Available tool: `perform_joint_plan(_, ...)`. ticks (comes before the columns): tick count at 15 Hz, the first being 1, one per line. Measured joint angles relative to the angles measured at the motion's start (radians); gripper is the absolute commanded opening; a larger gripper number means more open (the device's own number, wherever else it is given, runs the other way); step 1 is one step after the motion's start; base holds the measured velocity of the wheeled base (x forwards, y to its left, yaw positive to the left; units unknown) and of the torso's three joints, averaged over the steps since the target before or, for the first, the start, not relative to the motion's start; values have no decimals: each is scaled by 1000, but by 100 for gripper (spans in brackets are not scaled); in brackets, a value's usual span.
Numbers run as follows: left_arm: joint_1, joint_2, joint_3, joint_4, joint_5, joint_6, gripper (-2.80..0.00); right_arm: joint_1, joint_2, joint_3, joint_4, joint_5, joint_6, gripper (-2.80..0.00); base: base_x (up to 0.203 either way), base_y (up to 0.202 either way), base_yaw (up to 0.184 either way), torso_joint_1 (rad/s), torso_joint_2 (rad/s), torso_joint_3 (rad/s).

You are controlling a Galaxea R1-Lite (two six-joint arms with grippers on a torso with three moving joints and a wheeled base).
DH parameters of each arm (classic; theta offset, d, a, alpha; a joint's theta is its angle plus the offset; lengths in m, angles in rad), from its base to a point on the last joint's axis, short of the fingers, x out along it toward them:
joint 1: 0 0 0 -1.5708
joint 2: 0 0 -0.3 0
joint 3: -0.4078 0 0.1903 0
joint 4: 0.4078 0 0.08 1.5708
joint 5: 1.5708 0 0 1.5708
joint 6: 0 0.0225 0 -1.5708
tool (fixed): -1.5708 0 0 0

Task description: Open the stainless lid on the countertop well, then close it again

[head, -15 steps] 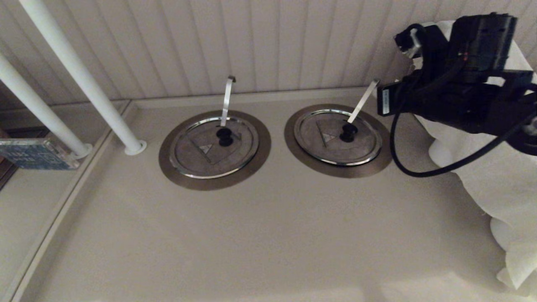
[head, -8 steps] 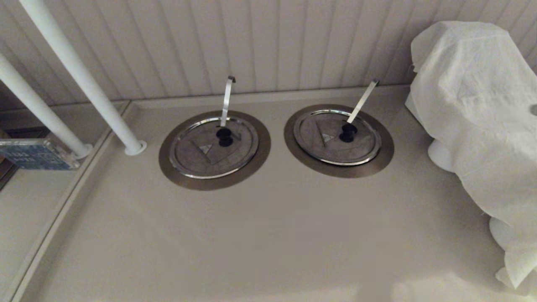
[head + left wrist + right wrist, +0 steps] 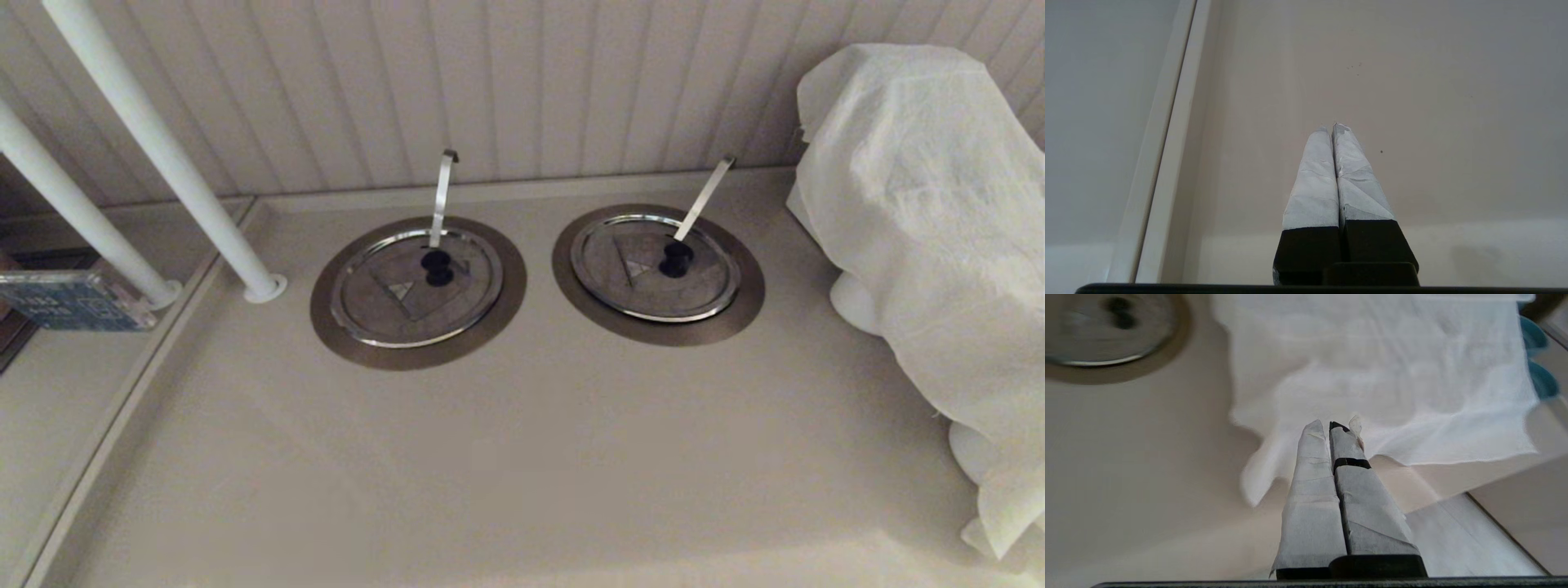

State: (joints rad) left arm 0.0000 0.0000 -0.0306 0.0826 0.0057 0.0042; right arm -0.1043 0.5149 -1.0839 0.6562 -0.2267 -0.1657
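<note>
right gripper (image 3: pixel 1331 424) pressed together, apparently clear of closed stainless lid (image 3: pixel 655 268)

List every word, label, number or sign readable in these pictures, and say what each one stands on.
No word or number can be read.
Triangle sign, no legible text: on the stainless lid.
Triangle sign, no legible text: on the twin lid.
Pale lettering on the blue plaque at the counter's left edge: too blurred to read.
Nothing is written on the white cloth, nor in either wrist view.
</note>
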Motion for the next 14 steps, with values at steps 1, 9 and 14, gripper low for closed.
perform_joint_plan(1, 0, 0, 0, 0, 0, 0, -280, 2, -62, 31, 0, 32, 0, -280, 0, 0, 0, 0, 0, 0)
perform_joint_plan(9, 0, 0, 0, 0, 0, 0, -280, 140, -307, 153, 8, 124, 44, -280, 0, 0, 0, 0, 0, 0)
perform_joint_plan(14, 0, 0, 0, 0, 0, -1, -280, 107, -488, 366, 68, 196, 70, -280, 0, 0, 0, 0, 0, 0)
